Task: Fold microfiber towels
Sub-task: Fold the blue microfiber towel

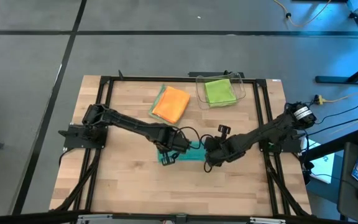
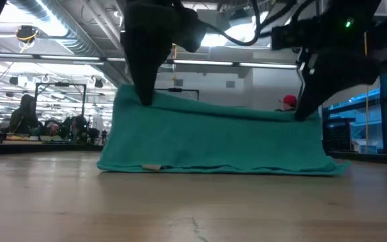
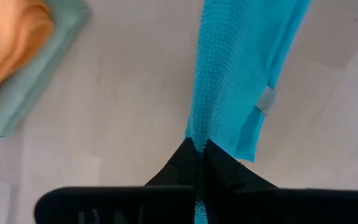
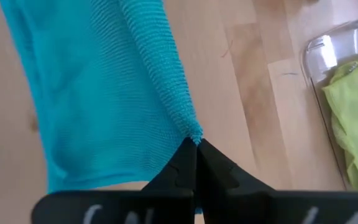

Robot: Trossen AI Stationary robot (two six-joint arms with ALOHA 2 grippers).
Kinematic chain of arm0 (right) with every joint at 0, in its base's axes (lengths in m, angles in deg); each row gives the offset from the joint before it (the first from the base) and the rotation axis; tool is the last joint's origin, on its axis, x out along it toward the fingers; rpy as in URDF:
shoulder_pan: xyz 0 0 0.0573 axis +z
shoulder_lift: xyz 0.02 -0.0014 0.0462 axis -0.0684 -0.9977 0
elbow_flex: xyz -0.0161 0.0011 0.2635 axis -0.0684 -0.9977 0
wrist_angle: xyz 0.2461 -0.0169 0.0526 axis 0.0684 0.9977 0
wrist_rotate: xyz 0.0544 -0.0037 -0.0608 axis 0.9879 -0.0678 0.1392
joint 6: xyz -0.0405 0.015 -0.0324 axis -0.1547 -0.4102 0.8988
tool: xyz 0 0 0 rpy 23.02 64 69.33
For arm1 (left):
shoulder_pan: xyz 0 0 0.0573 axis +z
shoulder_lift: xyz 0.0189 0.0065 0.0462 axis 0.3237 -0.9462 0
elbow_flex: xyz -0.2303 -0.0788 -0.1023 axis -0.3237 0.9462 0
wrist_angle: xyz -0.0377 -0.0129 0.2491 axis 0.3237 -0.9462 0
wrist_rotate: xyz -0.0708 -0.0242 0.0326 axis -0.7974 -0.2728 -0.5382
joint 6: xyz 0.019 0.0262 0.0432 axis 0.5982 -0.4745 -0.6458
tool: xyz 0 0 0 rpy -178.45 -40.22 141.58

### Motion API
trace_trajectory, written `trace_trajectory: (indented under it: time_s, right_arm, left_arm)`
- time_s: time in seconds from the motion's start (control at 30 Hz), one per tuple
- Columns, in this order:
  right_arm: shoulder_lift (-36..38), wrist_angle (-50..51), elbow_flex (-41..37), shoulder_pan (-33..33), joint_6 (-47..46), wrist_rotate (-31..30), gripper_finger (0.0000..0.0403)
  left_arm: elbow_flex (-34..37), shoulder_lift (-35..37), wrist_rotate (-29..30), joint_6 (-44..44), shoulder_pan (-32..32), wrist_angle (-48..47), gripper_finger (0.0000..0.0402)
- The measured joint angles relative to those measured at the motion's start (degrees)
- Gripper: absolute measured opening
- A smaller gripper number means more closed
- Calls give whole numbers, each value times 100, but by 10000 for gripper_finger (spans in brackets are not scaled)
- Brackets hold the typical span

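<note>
Teal towel (image 2: 213,141) hangs between both grippers near the table's front middle, its upper edge lifted and its lower hem trailing on the wood. The left gripper (image 3: 199,148) is pinched shut on one top corner and the right gripper (image 4: 192,147) is pinched shut on the other.

Each hold looks like a thin bite at the very edge, so a tug that stretches the cloth could pull a corner free and spoil the fold. The dragging hem could also bunch underneath.

Only the low view shows the sag and the hem touching the table. The high view shows, farther back, the orange towel (image 1: 171,103) lying on a sage towel (image 1: 160,95), and the lime towel (image 1: 219,91) in the bin (image 1: 241,83).
</note>
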Motion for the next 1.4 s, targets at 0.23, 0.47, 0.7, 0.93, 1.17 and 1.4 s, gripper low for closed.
trace_trajectory:
  time_s: [0.23, 0.47, 0.7, 0.93, 1.17, 1.4]
  right_arm:
    - [0, -347, -272, -263, 246, -111, 22]
    - [0, -336, -272, -417, 313, -148, 104]
    - [0, -291, -272, -482, 596, -426, 188]
    - [0, -293, -272, -453, 729, -241, 208]
    - [0, -295, -272, -267, 606, 1052, 209]
    - [0, -295, -272, 161, 127, 1294, 209]
  left_arm:
    - [2, 0, 442, 14, 231, -11, 12]
    - [157, 0, 522, 48, 424, 30, 88]
    - [481, 0, 943, 155, 657, -201, 143]
    - [481, 9, 610, 132, 731, -452, 145]
    - [481, 0, 389, -953, 391, -41, 144]
    - [1070, -4, 299, -1040, 116, 685, 144]
